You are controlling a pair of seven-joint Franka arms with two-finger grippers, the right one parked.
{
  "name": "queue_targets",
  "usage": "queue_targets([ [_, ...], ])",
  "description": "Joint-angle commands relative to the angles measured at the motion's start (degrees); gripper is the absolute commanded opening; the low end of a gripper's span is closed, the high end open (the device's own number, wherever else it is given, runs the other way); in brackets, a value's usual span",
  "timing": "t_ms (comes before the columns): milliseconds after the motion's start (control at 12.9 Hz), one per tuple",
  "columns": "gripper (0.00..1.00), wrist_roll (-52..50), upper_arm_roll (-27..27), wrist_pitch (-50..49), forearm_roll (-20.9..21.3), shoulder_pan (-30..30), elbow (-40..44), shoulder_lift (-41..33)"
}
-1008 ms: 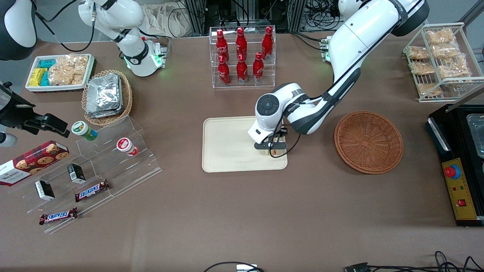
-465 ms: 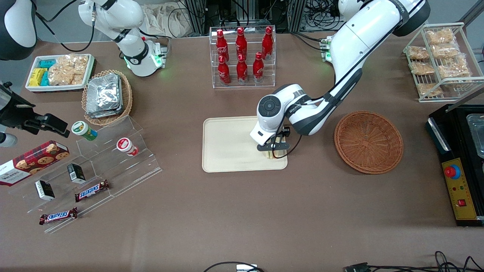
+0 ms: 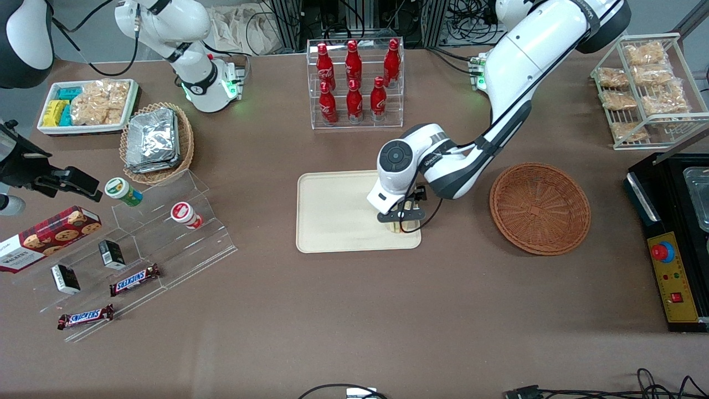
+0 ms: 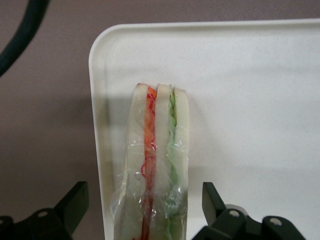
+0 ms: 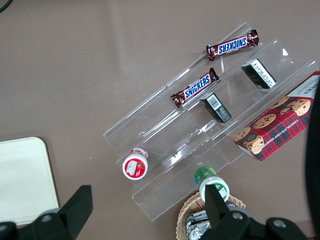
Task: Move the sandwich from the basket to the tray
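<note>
My arm reaches down from the upper right of the front view, elbow bent, wrist turned down over the tray. My gripper hangs above the tray's corner nearest the basket, released, both fingers spread clear of the sandwich. The tray is smooth cream plastic with a low rounded rim; the basket is round reddish-brown wicker. Only the wrist camera shows the sandwich's detail: pale bread, a red and a green filling layer, crinkled clear wrap, lying along the tray's rim.
</note>
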Motion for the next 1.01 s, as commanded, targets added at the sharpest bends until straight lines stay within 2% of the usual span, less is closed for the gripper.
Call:
queue_targets([
  [0,1.00,-1.66,-0.47,-0.54,0.12,1.04,1.20,-3.29],
  [78,1.00,-1.66,-0.73,-2.37,-0.32,1.65,1.99,-4.87],
  [310,1.00,6.03,0.40,-8.70,-7.60,4.64,3.41,-13.73],
  [465,1.00,12.45,6.18,-12.04,-10.33,4.47,2.80,-20.59],
  [698,1.00,21.94,15.41,-14.07,-17.35,4.21,1.30,-28.77],
  [930,1.00,29.00,21.92,-16.79,-20.00,4.12,0.33,-33.61],
])
